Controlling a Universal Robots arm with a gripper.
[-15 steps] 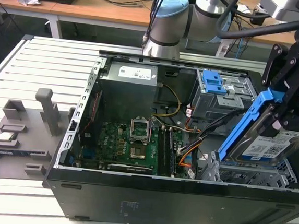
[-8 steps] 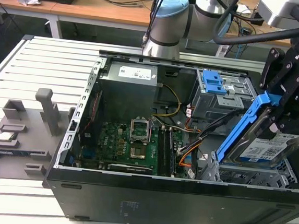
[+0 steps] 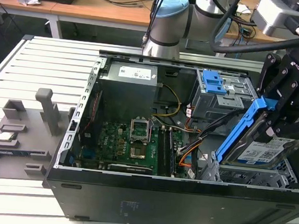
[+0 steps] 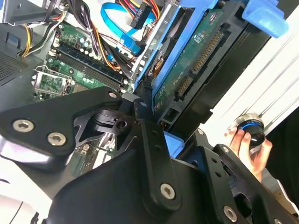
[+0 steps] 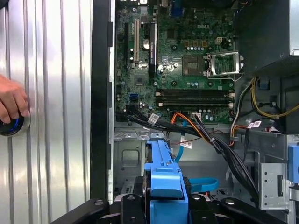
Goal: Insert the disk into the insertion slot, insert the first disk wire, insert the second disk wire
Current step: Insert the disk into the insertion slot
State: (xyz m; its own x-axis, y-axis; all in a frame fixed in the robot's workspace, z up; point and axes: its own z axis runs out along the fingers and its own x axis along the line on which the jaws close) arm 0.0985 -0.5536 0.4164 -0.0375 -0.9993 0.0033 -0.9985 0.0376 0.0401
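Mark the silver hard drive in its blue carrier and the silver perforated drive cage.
Silver hard drive (image 3: 264,152): exterior view, on its white-and-blue label.
Silver perforated drive cage (image 3: 261,178): exterior view, on its perforated top face.

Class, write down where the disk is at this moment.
In the exterior view, the disk hangs tilted at that view's right, clamped in the gripper, just over the insertion slot and right of the motherboard.

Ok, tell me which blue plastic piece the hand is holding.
The blue carrier frame clipped round the disk, tilted in the hand over the drive cage. The other, the blue latch, sits on the grey bay, apart.
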